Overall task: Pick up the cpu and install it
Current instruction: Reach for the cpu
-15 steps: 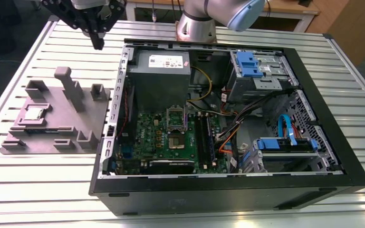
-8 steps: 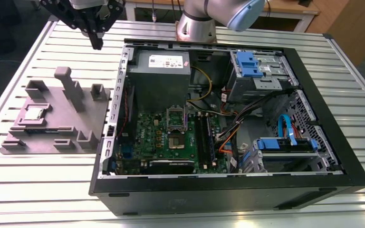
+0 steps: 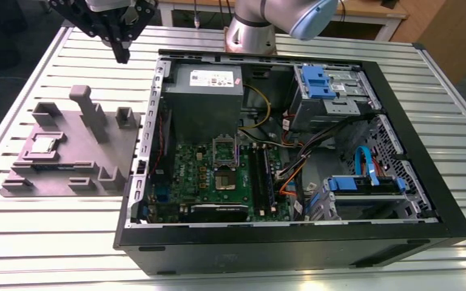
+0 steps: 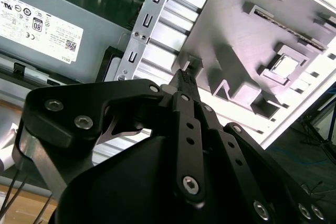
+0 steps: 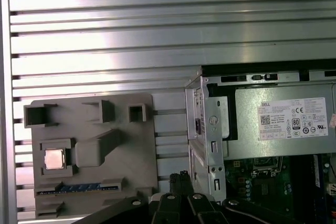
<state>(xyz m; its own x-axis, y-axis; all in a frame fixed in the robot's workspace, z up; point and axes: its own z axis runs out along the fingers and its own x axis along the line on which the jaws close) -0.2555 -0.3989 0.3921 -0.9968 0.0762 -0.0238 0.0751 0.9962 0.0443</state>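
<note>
the gripper (image 3: 122, 56) hangs above the slatted metal counter (image 3: 55, 242), its fingers (image 4: 185, 85) pressed together and holding nothing. the cpu (image 3: 44, 144) lies flat in a square pocket of the grey holder (image 3: 104, 151), well apart from the gripper, beside the open computer case (image 3: 298, 248).

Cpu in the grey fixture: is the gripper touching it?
Apart. Exterior view: black gripper hangs well clear of the small silver square cpu seated in the grey fixture.
</note>
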